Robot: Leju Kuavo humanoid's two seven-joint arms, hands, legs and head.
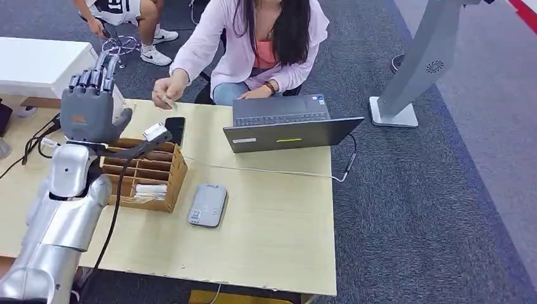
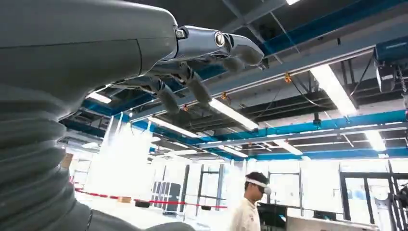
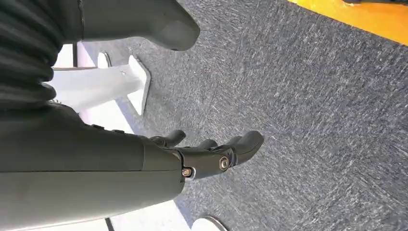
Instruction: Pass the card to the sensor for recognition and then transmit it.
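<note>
The L hand [image 1: 94, 107] is up high over the far left part of the table [image 1: 272, 221]. Its fingers point up & are spread, w/ nothing in them.

Just right of it & nearer sits a wooden box [image 1: 178, 172] w/ many slots. White cards [image 1: 151, 189] lie flat in a near slot. I can't tell where the task's thing is. A black phone [image 1: 175, 130] lies just past the box on the far side.

Right of the box, near but not touching, lies the grey sensor [image 1: 208, 204], flat on the table.

A person's hand [image 1: 166, 92] reaches over the far edge. It pinches sth small, but I can't tell what. Further right is a laptop [image 1: 285, 120].

The R hand [image 3: 211, 156] hangs low over the grey carpet. Its fingers are bent a bit, thumb apart, holding nothing.

I think the step now is to draw the empty L hand back, bc the person may have the card. To do it well:
- The L hand should draw back & down slow to the near left, clear of the box.
- It should pinch just one card by its edge, bc flat cards are thin & prob. slip.
- It should not bump the box walls or drag the arm's cable over them.
</note>
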